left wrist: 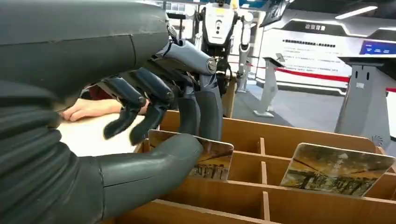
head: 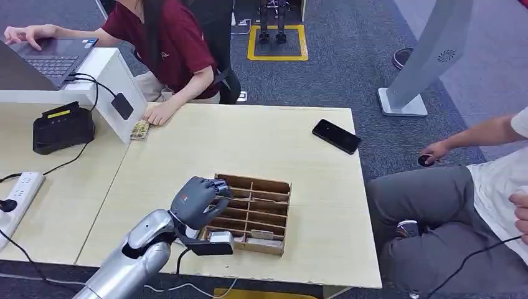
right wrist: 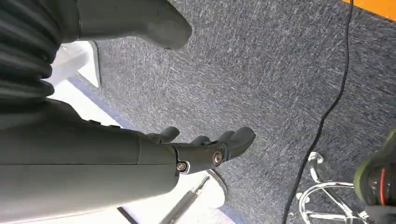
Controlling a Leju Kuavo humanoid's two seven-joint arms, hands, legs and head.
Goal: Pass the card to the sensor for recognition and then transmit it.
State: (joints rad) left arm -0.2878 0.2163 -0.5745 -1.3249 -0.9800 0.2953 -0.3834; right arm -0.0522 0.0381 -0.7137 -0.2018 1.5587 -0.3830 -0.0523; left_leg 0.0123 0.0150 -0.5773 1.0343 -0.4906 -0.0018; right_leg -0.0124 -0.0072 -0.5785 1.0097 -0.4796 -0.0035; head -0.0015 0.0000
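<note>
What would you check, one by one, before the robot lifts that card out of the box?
1. Left hand on card: thumb and fingers pinch it, ok.
2. Card free of the wooden box: not ok, it stands in a slot.
3. Second card untouched: ok.
4. Black sensor on the left table with space around it: ok.
5. Right hand out of the way, hanging over carpet: ok.
6. Grip firmness: cannot tell.

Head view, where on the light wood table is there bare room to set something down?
Widest bare patch: between the wooden divider box and the person's hand, left of the black phone. Another strip lies right of the box. Crowded: the box, where the left hand grips a card.
</note>
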